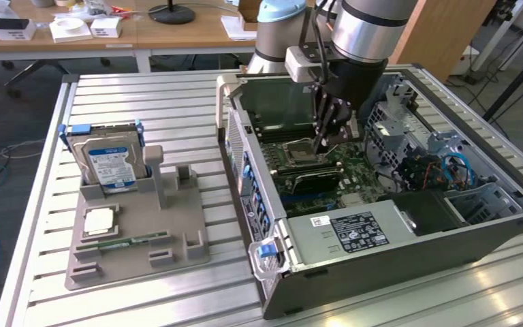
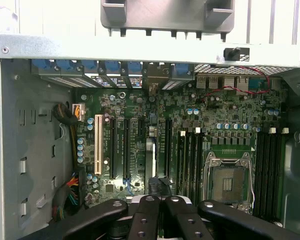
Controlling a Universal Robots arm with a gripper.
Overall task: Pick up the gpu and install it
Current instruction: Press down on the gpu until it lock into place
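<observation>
The gpu point(image 1: 314, 179) stands on its edge inside the open computer case point(image 1: 271, 272), a black-faced card with a green board edge set among the motherboard's expansion slots. In the wrist view it shows as a thin pale strip point(image 2: 149, 160) between the black slots. My gripper point(image 1: 327, 144) hangs from the arm straight above the motherboard point(image 2: 140, 110), a little over the card. Its black fingers point(image 2: 145, 215) are drawn together at the tips, and nothing is lifted between them. Whether the tips touch the card's top edge is hidden.
On the exterior view's left, a grey parts tray point(image 1: 188, 238) carries a silver hard drive point(image 1: 109, 165), a processor chip point(image 1: 98, 221) and a RAM stick point(image 1: 133, 240); its middle stand is bare. The power supply point(image 1: 353, 228) and drive cage point(image 1: 479, 204) crowd the case's near end.
</observation>
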